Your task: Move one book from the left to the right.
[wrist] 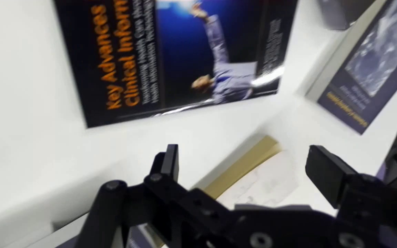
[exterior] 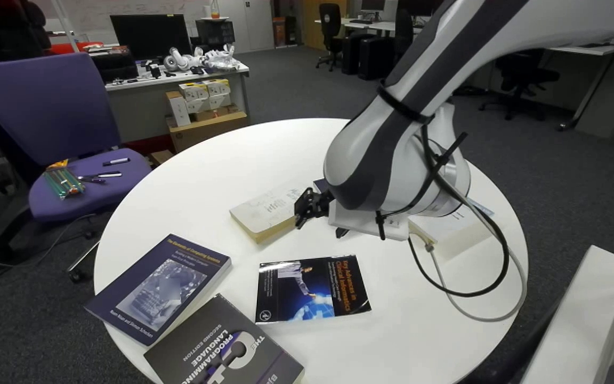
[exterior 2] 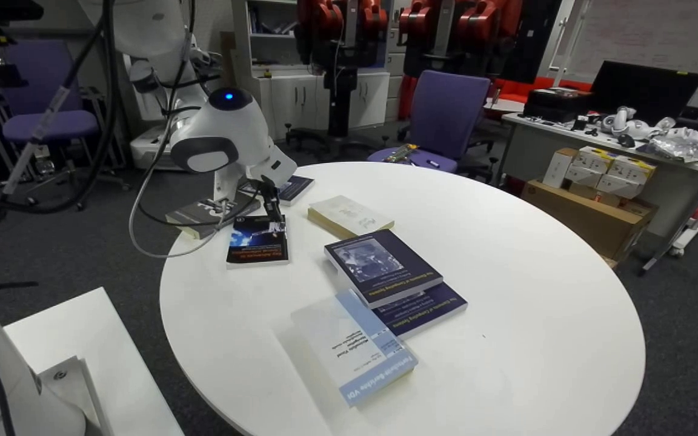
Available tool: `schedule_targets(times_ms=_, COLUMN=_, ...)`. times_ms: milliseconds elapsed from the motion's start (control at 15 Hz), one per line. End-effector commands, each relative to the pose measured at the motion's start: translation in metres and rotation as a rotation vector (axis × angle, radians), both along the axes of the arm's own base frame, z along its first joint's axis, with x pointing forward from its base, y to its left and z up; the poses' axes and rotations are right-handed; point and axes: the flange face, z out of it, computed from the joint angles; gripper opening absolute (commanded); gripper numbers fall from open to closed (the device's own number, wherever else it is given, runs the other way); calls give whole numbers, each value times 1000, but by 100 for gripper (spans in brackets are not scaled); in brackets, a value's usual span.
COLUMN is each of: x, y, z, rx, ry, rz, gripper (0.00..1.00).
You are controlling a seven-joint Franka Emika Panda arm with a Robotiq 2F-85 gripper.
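Note:
My gripper [exterior: 321,227] is open and empty above the table, between the cream book and the black book. It shows in the wrist view [wrist: 244,148] and an exterior view [exterior 2: 272,206]. The cream book [exterior: 264,210] lies flat; in the wrist view [wrist: 267,179] it shows below and between the spread fingers. The black Key Advances book [exterior: 312,290] lies flat in both exterior views [exterior 2: 258,239] and the wrist view [wrist: 184,51]. A dark blue Elements book [exterior: 163,285] and a grey Programming Language book [exterior: 227,346] lie near the table edge.
Two dark blue books overlap in an exterior view, one upper [exterior 2: 385,266], one lower [exterior 2: 431,309]. A white and light-blue book [exterior 2: 355,348] lies beside them, partly behind the arm in an exterior view [exterior: 448,226]. Cables [exterior: 477,293] hang from the arm over the round table [exterior: 424,330].

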Motion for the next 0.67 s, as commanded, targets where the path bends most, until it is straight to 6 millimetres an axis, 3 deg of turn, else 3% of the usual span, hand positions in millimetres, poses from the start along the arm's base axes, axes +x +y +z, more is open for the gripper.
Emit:
schedule_targets(times_ms=0, x=-9, y=-65, z=-26, rx=-116, ry=67, rz=-43, gripper=100)
schedule_targets(times_ms=67, x=-3, y=-43, z=-16, rx=-77, ry=27, rz=-30, gripper=100)
schedule_targets(times_ms=133, x=-4, y=-60, z=-25, rx=-105, ry=46, rz=-41, gripper=100)
schedule_targets(times_ms=267, x=-5, y=-73, z=-34, rx=-126, ry=62, rz=-51, gripper=100)
schedule_targets(times_ms=467, x=-6, y=-66, z=-34, rx=-125, ry=63, rz=-43, gripper=100)
schedule_targets(times_ms=600, x=-4, y=-68, z=-46, rx=-190, ry=42, rz=-29, gripper=100)
